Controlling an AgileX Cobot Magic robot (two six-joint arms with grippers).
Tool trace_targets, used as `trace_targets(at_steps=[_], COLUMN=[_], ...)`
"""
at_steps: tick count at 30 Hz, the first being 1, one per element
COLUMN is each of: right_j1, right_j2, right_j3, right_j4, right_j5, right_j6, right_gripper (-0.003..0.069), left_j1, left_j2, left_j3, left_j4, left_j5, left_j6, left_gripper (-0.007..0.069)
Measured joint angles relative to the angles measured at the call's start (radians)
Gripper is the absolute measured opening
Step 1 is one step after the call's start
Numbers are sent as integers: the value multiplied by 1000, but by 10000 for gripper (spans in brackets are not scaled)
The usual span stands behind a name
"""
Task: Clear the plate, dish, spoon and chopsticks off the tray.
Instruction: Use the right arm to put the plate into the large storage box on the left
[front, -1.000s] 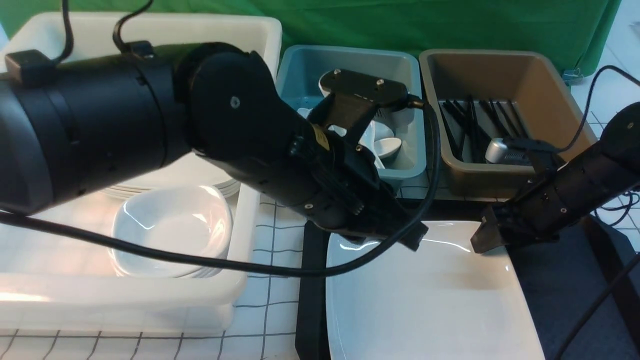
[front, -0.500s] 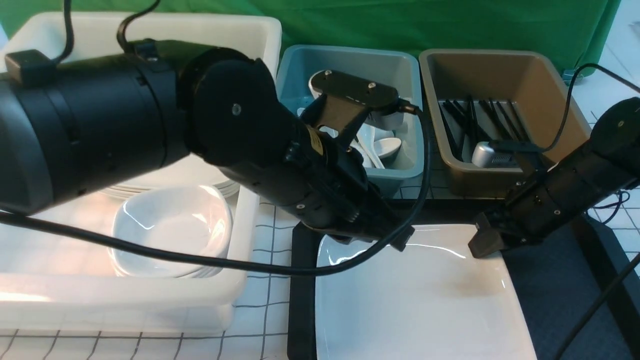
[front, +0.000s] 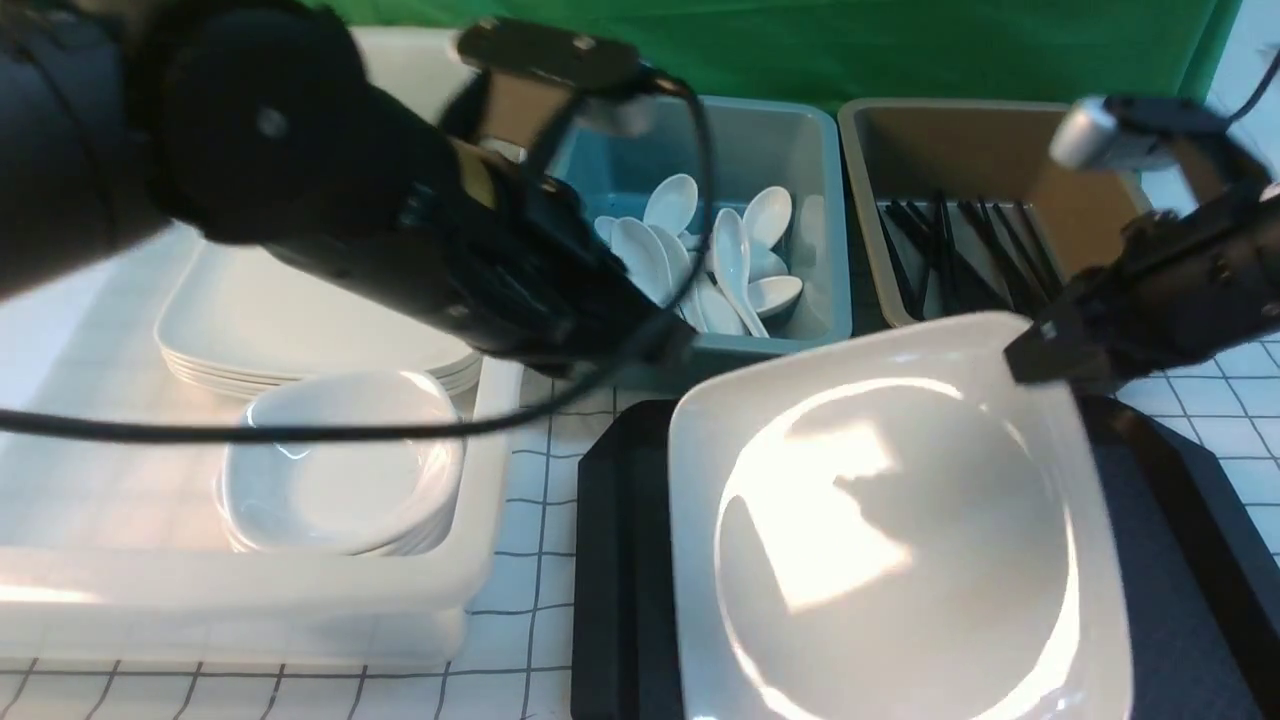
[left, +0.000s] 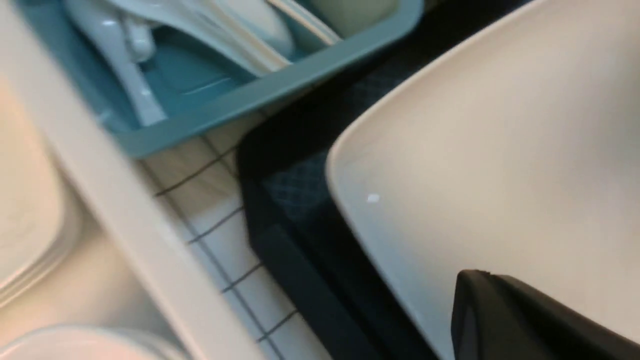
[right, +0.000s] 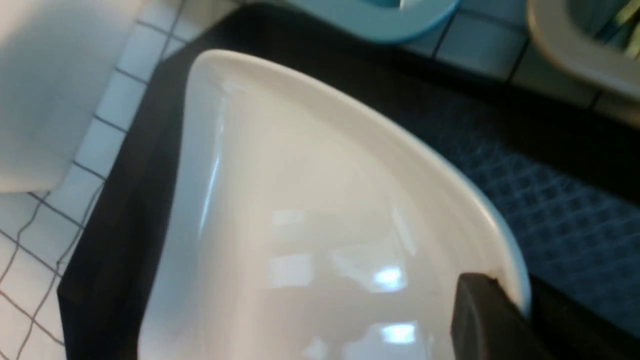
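left gripper (front: 668, 350) is a blur right at the plate (front: 900, 520)'s far left corner, shut but not clamped on it. The plate is tipped up over the tray (front: 610, 560), far edge raised, and the right gripper (front: 1035, 355) is pinching its far right corner

Plate (front: 900, 520): large, glossy white, rounded corners, shallow rim; tilted over the tray, far end raised clear of it, near end runs out of frame; strong glare on its well. Right gripper (front: 1035, 355) pinches the far right corner, left gripper (front: 665, 350) is by the far left rim, blurred. Tray (front: 610, 560): black, cut corners, textured floor, lies flat under the plate. White spoons (front: 730, 260) piled in blue tub (front: 800, 140); black chopsticks (front: 950, 250) flat in brown tub (front: 960, 140)
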Motion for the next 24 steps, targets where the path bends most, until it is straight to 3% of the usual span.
trace_targets(at_steps=[11,15,17,24], right_j1=[3,27,78,240], right_j2=[-80,-22,51,315], right_j3=[-288,-455,-588,-886], right_j4=[2,47,94,123], right_j5=[40,11,-39,-186], right_j6=[51,52,52,59], right_gripper=[31,31,31,31], left_j1=[200,322,423,612], left_j2=[-95,-134,-149,-151], left_j3=[0,0,0,0], left_j4=[3,3,3,-24], left_j5=[28,29,41,61], left_j6=[2,10,15,47], left_gripper=[1,1,1,1])
